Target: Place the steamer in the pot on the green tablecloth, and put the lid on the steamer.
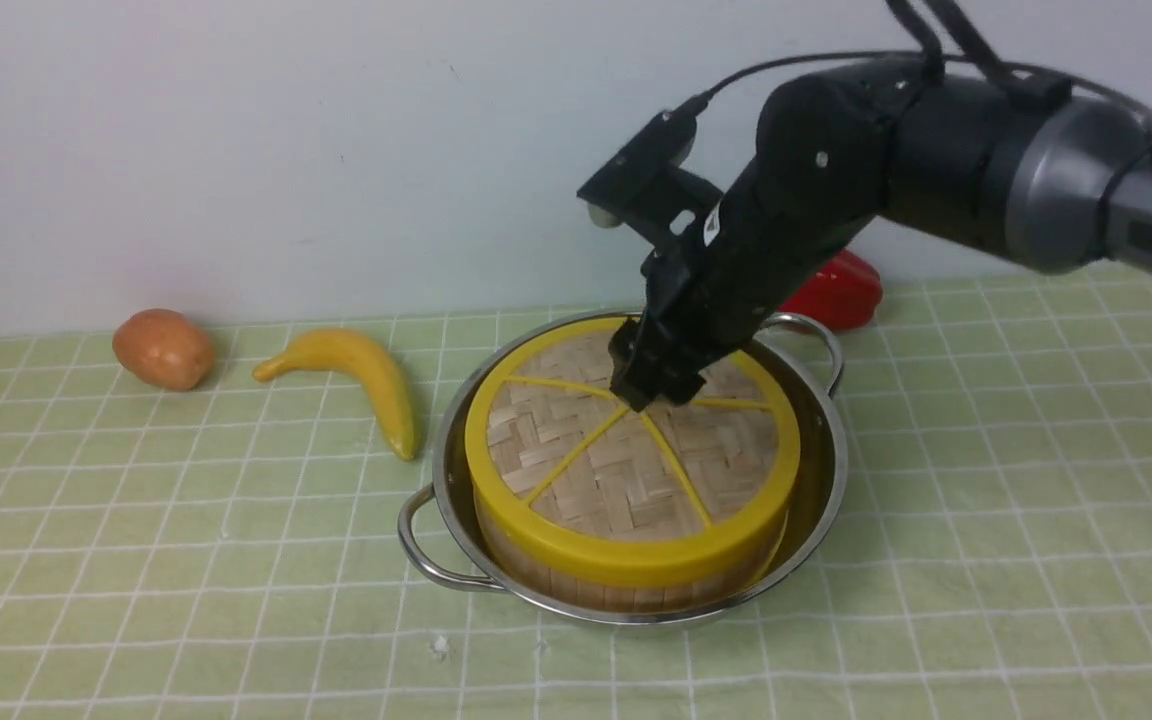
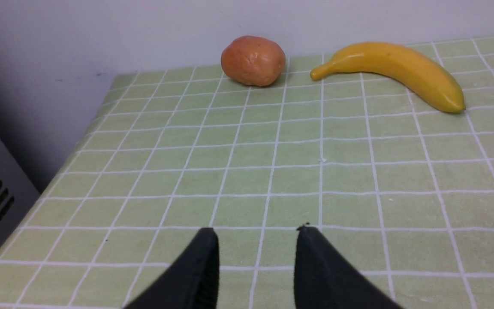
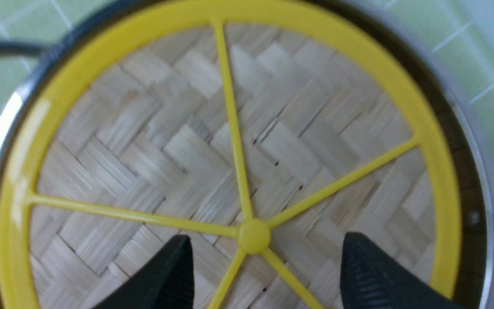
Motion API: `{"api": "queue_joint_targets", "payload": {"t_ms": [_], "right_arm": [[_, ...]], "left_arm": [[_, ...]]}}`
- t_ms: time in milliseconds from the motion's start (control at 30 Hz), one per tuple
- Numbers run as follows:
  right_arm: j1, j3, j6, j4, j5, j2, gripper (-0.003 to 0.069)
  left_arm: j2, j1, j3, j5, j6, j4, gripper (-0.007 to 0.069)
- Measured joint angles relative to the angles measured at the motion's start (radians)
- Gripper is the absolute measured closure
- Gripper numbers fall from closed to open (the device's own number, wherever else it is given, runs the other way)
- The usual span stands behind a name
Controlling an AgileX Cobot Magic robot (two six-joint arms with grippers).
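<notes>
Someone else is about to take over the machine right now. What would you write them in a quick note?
Right pincer: open, its tips on either side of the lid's knob, not gripping it.
Left pincer: open and empty, over the cloth, away from the pot.
Where things are: the pot stands on the cloth, the steamer is in it, and the lid lies on the steamer.
Done: steamer in pot, lid on steamer.
Left: nothing more to place, it seems; I would just lift the right arm clear without nudging the lid.
</notes>
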Motion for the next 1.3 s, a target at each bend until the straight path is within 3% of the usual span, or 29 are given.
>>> {"api": "queue_joint_targets", "payload": {"t_ms": [333,533,833,933,1100,1300], "right_arm": [[0.000,-0.056,0.093,0.030,0.013,-0.127,0.0347],[0.000,-0.056,0.137,0.181,0.013,-0.131,0.0431],[0.000,-0.056,0.144,0.300,0.024,-0.137,0.0433],[-0.002,-0.056,0.144,0.258,0.089,-0.138,0.0428],[-0.002,0.095,0.144,0.080,0.227,-0.259,0.0420],[-0.012,0.485,0.178,-0.074,0.106,-0.621,0.0419]], "left_arm": [[0.000,0.000,0.000,0.000,0.000,0.000,0.0382],[0.000,0.000,0.000,0.000,0.000,0.000,0.0382],[0.000,0.000,0.000,0.000,0.000,0.000,0.0382],[0.000,0.000,0.000,0.000,0.000,0.000,0.0382],[0.000,0.000,0.000,0.000,0.000,0.000,0.0382],[0.000,0.000,0.000,0.000,0.000,0.000,0.0382]]}}
